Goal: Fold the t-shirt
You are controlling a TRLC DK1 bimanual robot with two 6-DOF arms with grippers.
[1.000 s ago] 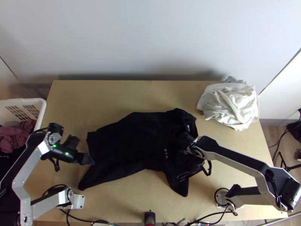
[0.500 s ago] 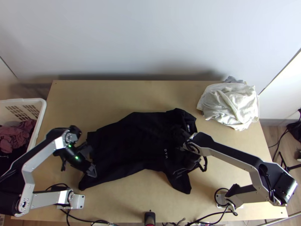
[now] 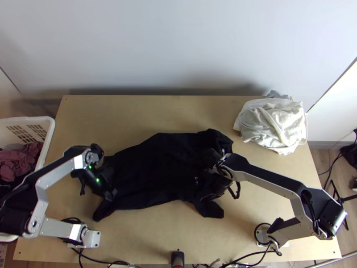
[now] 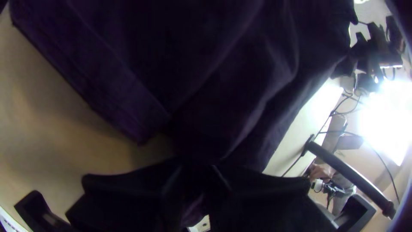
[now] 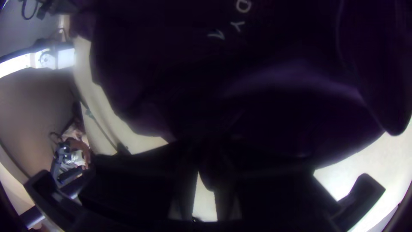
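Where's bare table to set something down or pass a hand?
Bare table beyond the t-shirt, left of the white pile; another patch this side of it, between the arm bases. Crowded: shirt's ends, at left gripper and right gripper.

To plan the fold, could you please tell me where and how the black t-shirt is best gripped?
Probably at its near-left corner and near-right flap, a finger above and below each, coming in low from the table's near side: the t-shirt lies largely spread, and both parts jut towards that edge over bare wood.
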